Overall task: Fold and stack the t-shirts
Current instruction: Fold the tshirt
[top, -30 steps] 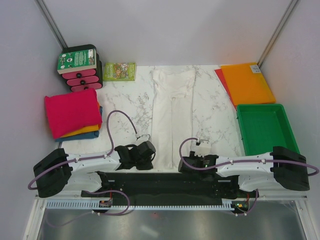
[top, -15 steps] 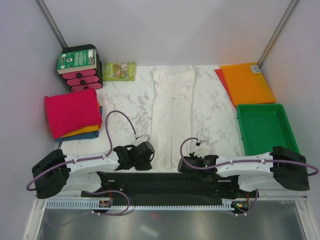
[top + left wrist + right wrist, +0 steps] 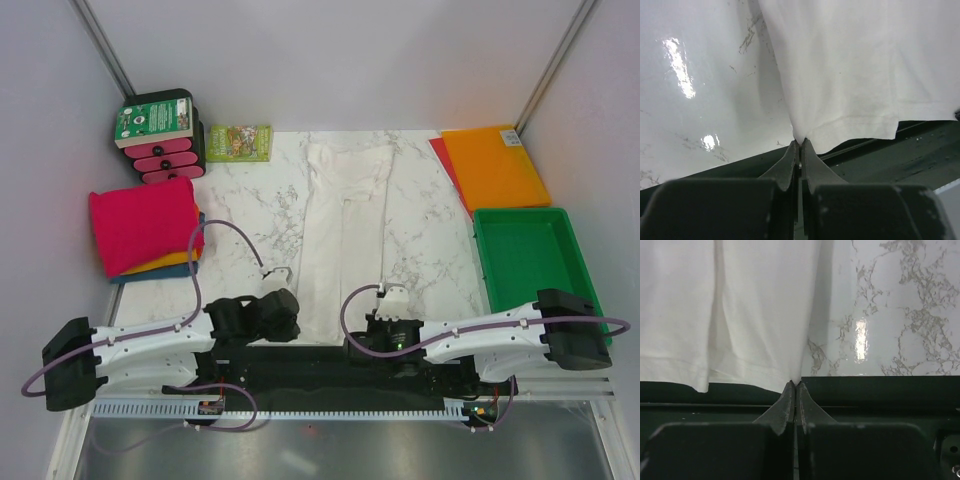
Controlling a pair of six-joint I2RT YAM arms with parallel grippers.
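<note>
Left tool (image 3: 800, 144) pinched shut on the near-left hem corner of the white t-shirt (image 3: 345, 230); right tool (image 3: 796, 385) clamped on the near-right corner. Shirt lies lengthwise mid-counter (image 3: 250, 205). Folded pile (image 3: 145, 225), pink on top, sits at left edge, well apart.

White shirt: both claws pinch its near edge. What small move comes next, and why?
Probably lift both corners and carry them toward the collar: the left gripper and right gripper are shut on the near hem of the white t-shirt, which lies stretched out.
</note>
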